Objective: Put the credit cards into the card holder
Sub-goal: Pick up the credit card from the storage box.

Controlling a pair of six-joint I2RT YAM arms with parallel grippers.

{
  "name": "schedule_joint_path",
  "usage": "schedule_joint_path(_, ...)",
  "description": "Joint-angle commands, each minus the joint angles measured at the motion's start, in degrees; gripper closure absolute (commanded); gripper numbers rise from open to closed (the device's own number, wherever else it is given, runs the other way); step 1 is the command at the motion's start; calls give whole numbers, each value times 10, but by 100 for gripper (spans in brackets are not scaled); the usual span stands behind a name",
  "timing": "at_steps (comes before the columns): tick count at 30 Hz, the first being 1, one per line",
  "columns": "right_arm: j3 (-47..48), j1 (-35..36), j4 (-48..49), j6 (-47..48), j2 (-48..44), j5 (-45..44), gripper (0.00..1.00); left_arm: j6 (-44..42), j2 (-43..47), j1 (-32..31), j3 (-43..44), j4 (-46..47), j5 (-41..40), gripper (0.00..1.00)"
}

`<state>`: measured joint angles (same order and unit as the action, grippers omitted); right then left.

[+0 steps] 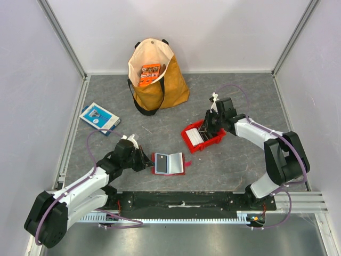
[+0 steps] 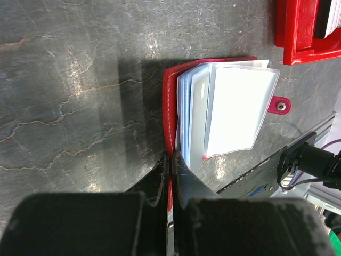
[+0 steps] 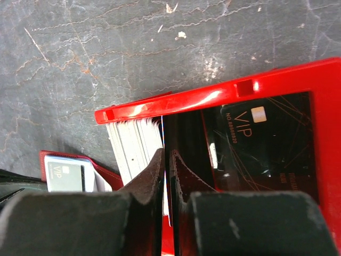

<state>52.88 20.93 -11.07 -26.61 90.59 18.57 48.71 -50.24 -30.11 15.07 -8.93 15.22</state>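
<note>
The card holder (image 1: 169, 164), a red wallet, lies open on the table with its clear inner pockets up; it also shows in the left wrist view (image 2: 224, 106). My left gripper (image 1: 145, 160) is shut on the wallet's red cover edge (image 2: 171, 160). My right gripper (image 1: 205, 128) is down inside the red bin (image 1: 187, 134), shut on one thin card (image 3: 163, 133) that stands on edge. A stack of whitish credit cards (image 3: 133, 144) stands to its left. A dark VIP card (image 3: 261, 138) lies to its right.
A yellow-brown tote bag (image 1: 160, 88) holding an orange packet (image 1: 150, 74) stands at the back centre. A blue-and-white flat box (image 1: 99, 117) lies at the left. The bin's rim (image 3: 213, 96) is close to the wallet (image 3: 64, 173). Walls enclose the table.
</note>
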Motion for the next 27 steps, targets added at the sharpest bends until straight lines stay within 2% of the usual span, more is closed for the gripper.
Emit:
schedule_joint_path(1, -3, -9, 6, 12, -3, -5, 91, -20, 0, -2, 17, 17, 10, 98)
schedule_joint_path(9, -2, -10, -18, 34, 20, -38, 90, -19, -6, -2, 17, 22, 12, 98)
schedule_joint_path(24, 5, 0, -40, 53, 35, -58, 82, -19, -7, -1, 15, 28, 16, 98)
schedule_joint_path(27, 8, 3, -40, 52, 30, -68, 91, -19, -6, -1, 16, 27, 16, 98)
